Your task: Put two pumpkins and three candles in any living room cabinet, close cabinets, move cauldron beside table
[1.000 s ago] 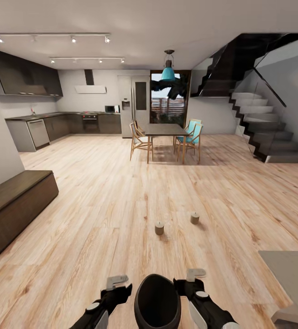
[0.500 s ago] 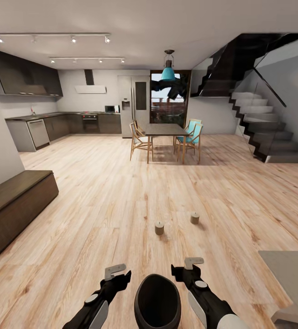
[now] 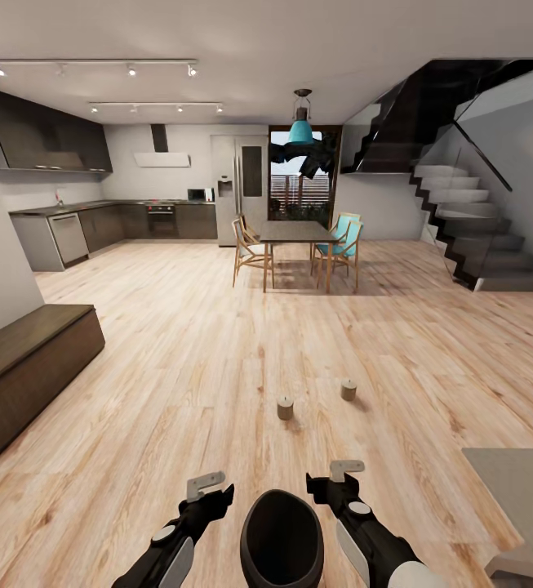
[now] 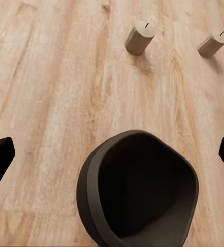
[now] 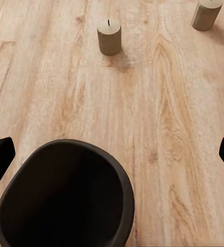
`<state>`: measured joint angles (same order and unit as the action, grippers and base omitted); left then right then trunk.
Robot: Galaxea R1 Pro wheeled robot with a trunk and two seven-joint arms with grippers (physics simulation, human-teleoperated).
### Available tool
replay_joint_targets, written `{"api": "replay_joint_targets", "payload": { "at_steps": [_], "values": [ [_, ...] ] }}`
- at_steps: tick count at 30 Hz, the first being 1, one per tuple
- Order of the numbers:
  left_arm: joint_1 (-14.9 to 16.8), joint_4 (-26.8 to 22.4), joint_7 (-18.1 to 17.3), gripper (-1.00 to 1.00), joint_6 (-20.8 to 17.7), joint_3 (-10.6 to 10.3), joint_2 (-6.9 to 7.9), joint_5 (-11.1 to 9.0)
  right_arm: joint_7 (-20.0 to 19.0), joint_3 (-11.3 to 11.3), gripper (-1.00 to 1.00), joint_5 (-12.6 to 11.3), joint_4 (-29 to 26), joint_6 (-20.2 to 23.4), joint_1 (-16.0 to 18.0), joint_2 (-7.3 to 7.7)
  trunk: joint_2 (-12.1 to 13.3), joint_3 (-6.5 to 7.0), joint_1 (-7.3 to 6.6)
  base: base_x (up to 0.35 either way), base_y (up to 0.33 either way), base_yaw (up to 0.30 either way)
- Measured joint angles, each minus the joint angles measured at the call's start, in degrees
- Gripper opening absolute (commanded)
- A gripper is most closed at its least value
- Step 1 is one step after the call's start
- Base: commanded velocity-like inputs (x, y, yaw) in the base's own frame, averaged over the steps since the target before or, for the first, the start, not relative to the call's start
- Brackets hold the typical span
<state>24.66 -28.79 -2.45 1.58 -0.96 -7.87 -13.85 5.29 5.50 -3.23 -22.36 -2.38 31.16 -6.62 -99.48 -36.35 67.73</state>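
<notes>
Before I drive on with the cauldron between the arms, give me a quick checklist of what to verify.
1. Cauldron sits between the two arms, mouth up: ok.
2. Left gripper and right gripper actually clamp the pot: cannot tell; in the wrist views the fingertips stand at the frame edges, apart from the rim.
3. Path ahead: not ok, two candles stand upright on the floor directly in front.
4. Cabinet fronts closed: ok, they are seen shut from here.
5. Coffee table within reach for setting the cauldron beside it: ok, its corner shows near the right arm.
</notes>
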Motion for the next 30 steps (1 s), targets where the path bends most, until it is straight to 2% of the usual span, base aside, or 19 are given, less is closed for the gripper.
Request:
{"api": "replay_joint_targets", "payload": {
  "at_steps": [2, 5, 7, 9, 13, 25, 30],
  "values": [
    [0.05, 0.01, 0.28, 1.00, -0.37, -0.01, -0.03, -0.09, 0.10, -0.04, 1.00, 0.01, 0.05, 1.92, 0.01, -0.05, 0.00, 0.00, 0.00, 0.000, 0.000, 0.000],
    [0.40, 0.03, 1.43, 1.00, -2.36, -0.06, -0.09, -0.12, 0.19, -0.13, 1.00, -0.18, -0.06, 7.93, 0.15, -0.09, 0.00, 0.00, 0.00, 0.000, 0.000, 0.000],
    [0.95, -0.20, 3.78, 1.00, -6.33, -0.06, -0.12, -0.23, 0.25, -0.21, 1.00, -0.33, -0.38, 11.93, 0.25, -0.10, 0.00, 0.01, 0.00, 0.000, 0.000, 0.000],
    [2.01, -0.36, 6.36, 1.00, -11.25, -0.07, -0.15, -0.26, 0.29, -0.24, 1.00, -0.36, -0.48, 13.96, 0.33, -0.10, 0.00, 0.01, 0.00, 0.000, 0.000, 0.000],
    [3.61, -0.12, 8.36, 1.00, -16.64, -0.07, -0.18, -0.30, 0.33, -0.29, 1.00, -0.35, -0.42, 15.22, 0.37, -0.15, 0.00, 0.01, 0.00, 0.000, 0.000, 0.000],
    [4.58, 0.09, 9.18, 1.00, -18.84, 0.01, -0.32, -0.29, 0.34, -0.35, 1.00, -0.35, -0.12, 15.45, 0.47, -0.19, 0.00, 0.01, 0.00, 0.000, 0.000, 0.000],
    [5.52, 0.09, 13.58, 1.00, -21.55, 0.17, -0.52, -1.16, 0.34, -0.35, 1.00, -0.35, -0.08, 15.21, 0.46, -0.19, 0.00, 0.01, 0.00, 0.000, 0.000, 0.000]
  ]
}}
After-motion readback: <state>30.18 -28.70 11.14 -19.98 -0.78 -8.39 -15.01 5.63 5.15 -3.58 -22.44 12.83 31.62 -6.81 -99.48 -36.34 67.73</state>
